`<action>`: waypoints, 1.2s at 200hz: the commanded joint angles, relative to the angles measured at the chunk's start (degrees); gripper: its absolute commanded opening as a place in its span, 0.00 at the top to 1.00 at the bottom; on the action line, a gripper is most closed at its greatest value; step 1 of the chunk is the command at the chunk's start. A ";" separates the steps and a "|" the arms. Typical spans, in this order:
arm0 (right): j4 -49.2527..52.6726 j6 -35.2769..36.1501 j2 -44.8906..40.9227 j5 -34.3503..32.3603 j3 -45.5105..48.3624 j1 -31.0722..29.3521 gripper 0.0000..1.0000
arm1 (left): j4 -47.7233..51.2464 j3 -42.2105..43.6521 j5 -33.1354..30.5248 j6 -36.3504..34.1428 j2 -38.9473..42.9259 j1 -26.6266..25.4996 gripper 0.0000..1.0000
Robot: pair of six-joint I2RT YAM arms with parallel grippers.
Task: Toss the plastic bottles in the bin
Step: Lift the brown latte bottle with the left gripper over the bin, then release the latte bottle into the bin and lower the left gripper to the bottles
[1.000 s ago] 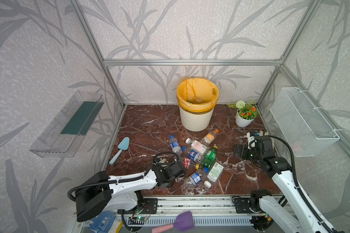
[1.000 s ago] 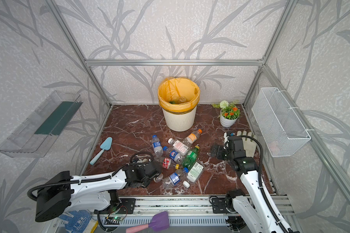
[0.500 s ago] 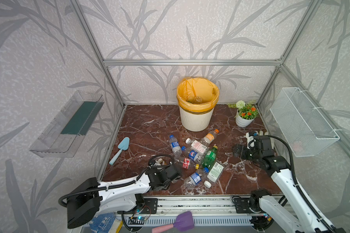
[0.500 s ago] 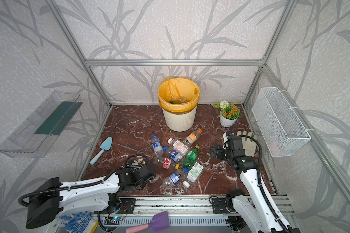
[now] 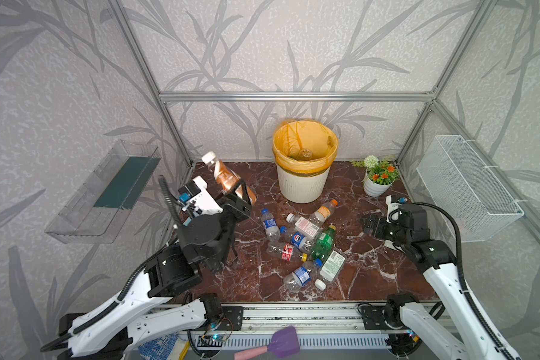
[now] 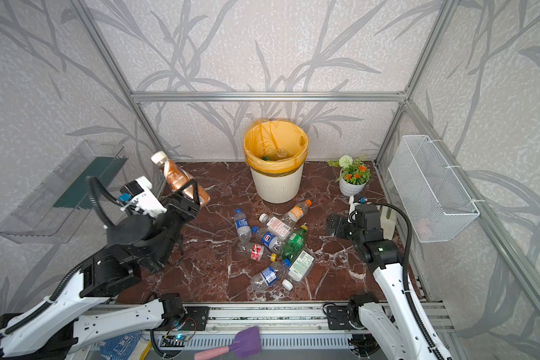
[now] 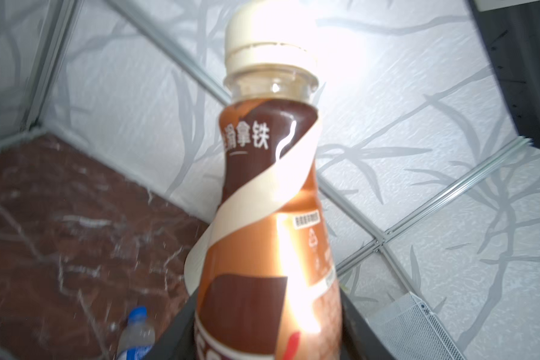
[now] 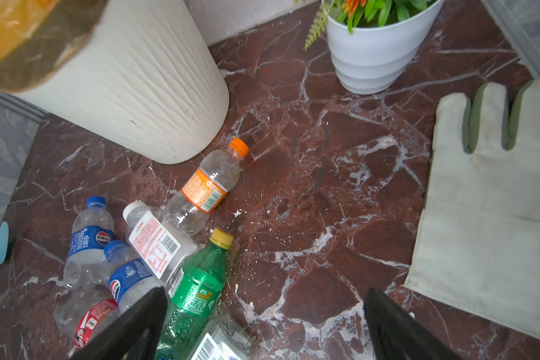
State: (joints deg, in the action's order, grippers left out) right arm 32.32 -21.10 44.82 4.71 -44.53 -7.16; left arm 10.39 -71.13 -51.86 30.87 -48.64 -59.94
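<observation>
A brown bottle (image 5: pixel 228 179) with a white cap and a brown-and-cream label sits clenched in the left pincer (image 5: pixel 240 194). It is well above the table (image 5: pixel 371 274), left of centre in both top views, and its cap tilts toward the upper left. The left wrist view shows the black fingers (image 7: pixel 353 324) pressing its lower body on both sides, with the neck and cap sticking out beyond them.

The other plastic bottles (image 5: pixel 303 240) lie in a loose heap at the centre of the table, all on their sides and several touching. Among them are a green bottle (image 8: pixel 200 280) with a yellow cap, a clear one with an orange cap and label (image 8: pixel 206 187), three with blue caps and two squarish ones with white caps. The orange-capped one lies nearest the bin (image 5: pixel 303 184).

The bin stands upright at the back centre, above the heap in the frame, its orange-yellow liner folded over the rim. A clear bottle (image 5: pixel 304 153) rests inside it.

The right pincer (image 5: pixel 368 225) hangs just right of the heap with its jaws spread wide and nothing between them. It points toward the bottles.

A white flower pot (image 5: pixel 374 188) stands right of the bin. A pale work glove (image 8: pixel 487 218) lies flat near the pot. A white wire basket (image 5: pixel 468 187) hangs on the right wall.
</observation>
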 commanded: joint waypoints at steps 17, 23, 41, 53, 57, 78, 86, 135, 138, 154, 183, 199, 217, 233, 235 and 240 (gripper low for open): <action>-0.42 -0.33 -3.48 -3.46 -2.16 0.21 0.01 | -14.63 -9.54 10.93 -25.24 -14.41 8.94 0.59; -0.48 -0.70 -3.59 -3.20 -2.23 0.21 0.01 | -11.62 -11.23 16.30 -19.37 -17.03 13.27 0.59; -1.15 -1.84 -2.79 -0.13 -2.44 0.21 0.01 | -5.99 -17.53 30.56 -6.28 -27.90 22.93 0.60; -1.72 -2.36 -1.56 2.71 -2.88 0.21 0.01 | 0.07 -26.35 37.81 -4.55 -37.97 24.87 0.56; -1.69 -2.36 -1.01 3.75 -3.18 0.21 0.01 | 3.01 -30.60 40.16 -4.68 -41.57 25.01 0.54; -0.93 -2.08 1.35 6.26 -5.32 0.21 0.01 | 18.69 -56.14 51.53 -6.02 -58.39 25.19 0.44; -0.47 -1.71 1.67 6.30 -6.13 0.20 0.01 | 22.55 -64.81 54.08 -6.87 -62.69 24.85 0.38; 1.41 -0.81 -0.10 3.44 -6.01 0.30 0.01 | 31.78 -77.76 42.93 -11.33 -62.40 24.00 0.01; 1.43 -0.86 -0.16 3.53 -5.88 0.30 0.01 | 30.73 -75.46 42.17 -11.50 -60.84 24.02 0.01; 1.27 -1.48 -0.02 3.94 -5.24 0.30 0.01 | 22.71 -61.30 39.54 -11.54 -52.75 24.02 0.01; 0.29 -2.54 0.51 5.01 -4.71 0.30 0.01 | 15.75 -44.90 37.03 -10.20 -43.69 24.15 0.01; 0.25 -2.80 1.12 5.53 -4.85 0.30 0.01 | 15.54 -39.10 36.40 -8.70 -40.74 24.09 0.01; 0.77 -3.27 1.82 6.64 -5.04 0.30 0.00 | 16.16 -32.66 35.62 -6.16 -37.69 24.11 0.01; 1.73 -4.25 2.25 7.56 -4.74 0.30 0.00 | 16.59 -26.25 35.16 -3.98 -35.05 24.09 0.01; 1.88 -4.40 2.30 7.65 -4.66 0.30 0.00 | 16.55 -25.48 35.14 -3.69 -34.64 24.04 0.01; 2.37 -4.81 2.23 7.97 -4.41 0.30 0.01 | 16.50 -23.27 35.30 -3.05 -33.79 24.03 0.01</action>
State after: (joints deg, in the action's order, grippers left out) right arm 32.73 -24.12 46.83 10.50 -49.43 -7.11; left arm 25.89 -102.15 -14.96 24.29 -84.42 -35.90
